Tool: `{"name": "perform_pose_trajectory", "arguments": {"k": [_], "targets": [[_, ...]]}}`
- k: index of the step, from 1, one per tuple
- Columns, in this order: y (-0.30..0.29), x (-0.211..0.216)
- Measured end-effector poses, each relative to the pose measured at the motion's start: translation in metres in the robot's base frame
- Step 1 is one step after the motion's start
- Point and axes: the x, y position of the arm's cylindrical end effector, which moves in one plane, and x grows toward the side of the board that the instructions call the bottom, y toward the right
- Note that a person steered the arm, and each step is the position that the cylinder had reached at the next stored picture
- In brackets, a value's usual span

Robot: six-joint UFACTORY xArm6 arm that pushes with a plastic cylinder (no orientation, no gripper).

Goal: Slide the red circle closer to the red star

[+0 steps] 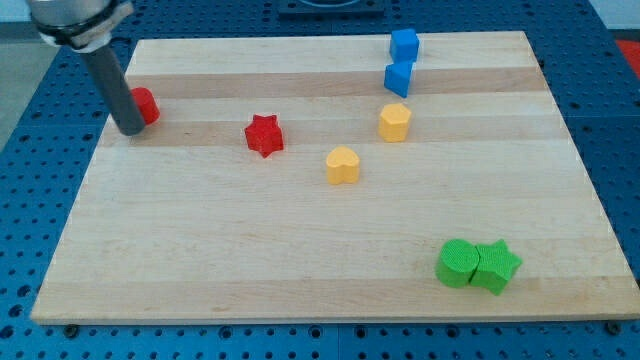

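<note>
Near the board's left edge, the red circle (146,105) is touched by my tip (131,129).
No long axis is shown; nothing is grasped; bare wood separates it from the red star (264,135) rightward.

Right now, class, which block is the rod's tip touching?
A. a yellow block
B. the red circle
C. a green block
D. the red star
B: my tip sits against the left side of the red circle, with the red star apart, further right.
</note>
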Motion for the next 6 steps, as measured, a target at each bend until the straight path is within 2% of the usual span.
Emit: {"name": "perform_pose_trajectory", "arguments": {"k": [1,2,4,6], "targets": [[-0.026,-0.005],[-0.011,-0.028],[0.05,-0.027],[0.037,-0.075]]}}
